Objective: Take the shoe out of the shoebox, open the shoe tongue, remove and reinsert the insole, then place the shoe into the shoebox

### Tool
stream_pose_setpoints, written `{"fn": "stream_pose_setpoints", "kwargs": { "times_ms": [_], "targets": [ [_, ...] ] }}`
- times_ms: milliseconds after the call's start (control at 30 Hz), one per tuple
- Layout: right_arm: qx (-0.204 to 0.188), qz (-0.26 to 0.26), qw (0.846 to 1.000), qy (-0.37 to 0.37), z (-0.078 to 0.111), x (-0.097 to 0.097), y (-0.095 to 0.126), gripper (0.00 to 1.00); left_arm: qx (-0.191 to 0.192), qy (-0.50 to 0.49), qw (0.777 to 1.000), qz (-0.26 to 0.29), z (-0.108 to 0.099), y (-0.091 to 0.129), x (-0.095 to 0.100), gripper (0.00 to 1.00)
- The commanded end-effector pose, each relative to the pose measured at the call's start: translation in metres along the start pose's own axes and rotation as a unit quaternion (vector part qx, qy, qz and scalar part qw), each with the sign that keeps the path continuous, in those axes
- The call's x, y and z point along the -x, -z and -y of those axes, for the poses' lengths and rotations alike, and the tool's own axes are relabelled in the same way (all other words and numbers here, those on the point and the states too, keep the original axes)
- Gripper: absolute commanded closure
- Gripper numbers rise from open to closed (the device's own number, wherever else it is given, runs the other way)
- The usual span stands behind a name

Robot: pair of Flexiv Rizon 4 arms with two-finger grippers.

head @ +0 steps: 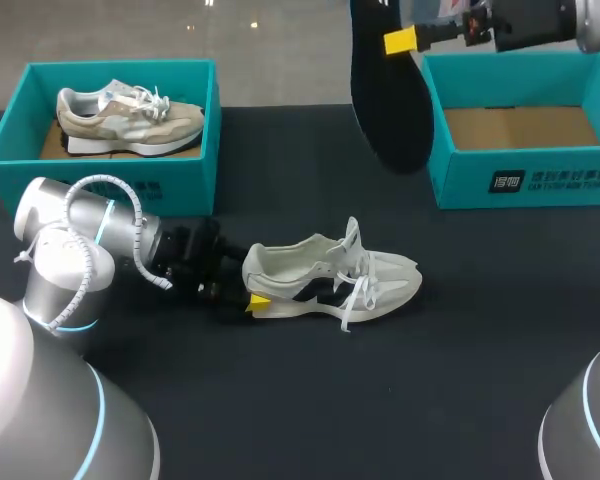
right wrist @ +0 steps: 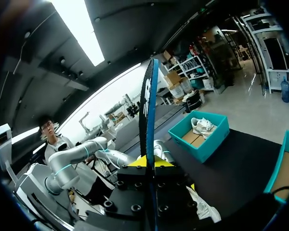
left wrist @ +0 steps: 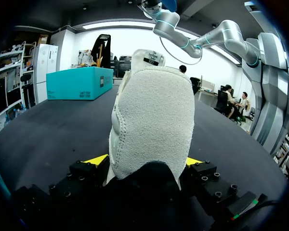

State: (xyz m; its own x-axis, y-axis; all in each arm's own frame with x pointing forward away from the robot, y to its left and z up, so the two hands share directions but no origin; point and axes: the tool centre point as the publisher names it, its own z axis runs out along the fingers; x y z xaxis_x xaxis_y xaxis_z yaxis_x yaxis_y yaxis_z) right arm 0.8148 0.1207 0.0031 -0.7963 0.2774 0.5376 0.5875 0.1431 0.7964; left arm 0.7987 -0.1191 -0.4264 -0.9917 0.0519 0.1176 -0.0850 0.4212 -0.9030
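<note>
pinching the heel of the pale cream lace-up sneaker (head: 330, 275) from both sides with the left gripper (left wrist: 144, 162), mid-way across the black table (head: 480, 350), likely to steady it. holding the flat black foam insole (head: 390, 100) aloft, clamped in the right gripper (head: 405, 42), far right beside the empty teal cardboard shoebox (head: 460, 180), probably for reinsertion.

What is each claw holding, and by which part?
The left claw grips the white shoe at its heel; the right claw pinches the black insole by its side edge.

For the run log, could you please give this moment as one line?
left gripper: shut on shoe heel, on table | right gripper: shut on insole, raised | stage: insole out
</note>
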Motion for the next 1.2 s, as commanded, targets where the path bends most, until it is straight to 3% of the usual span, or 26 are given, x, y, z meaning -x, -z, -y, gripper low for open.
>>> {"fn": "stream_pose_setpoints", "kwargs": {
  "times_ms": [33,533,733,867,1200],
  "targets": [
    [0.001,0.016,1.0,0.004,0.005,-0.008,0.006,1.0,0.001,0.0,1.0,0.0,-0.003,-0.001,0.002,1.0],
    [0.001,0.016,1.0,0.004,0.005,-0.008,0.006,1.0,0.001,0.0,1.0,0.0,-0.003,-0.001,0.002,1.0],
    [0.012,-0.032,0.999,0.008,0.017,-0.023,0.039,1.0,0.001,0.0,1.0,0.0,-0.003,-0.001,0.002,1.0],
    [-0.002,-0.01,0.999,0.046,0.026,-0.032,0.051,1.0,0.001,0.0,1.0,0.0,-0.003,-0.001,0.002,1.0],
    [-0.001,-0.008,0.999,0.037,0.055,-0.047,0.061,1.0,0.001,0.0,1.0,0.0,-0.003,-0.001,0.002,1.0]
  ]
}}
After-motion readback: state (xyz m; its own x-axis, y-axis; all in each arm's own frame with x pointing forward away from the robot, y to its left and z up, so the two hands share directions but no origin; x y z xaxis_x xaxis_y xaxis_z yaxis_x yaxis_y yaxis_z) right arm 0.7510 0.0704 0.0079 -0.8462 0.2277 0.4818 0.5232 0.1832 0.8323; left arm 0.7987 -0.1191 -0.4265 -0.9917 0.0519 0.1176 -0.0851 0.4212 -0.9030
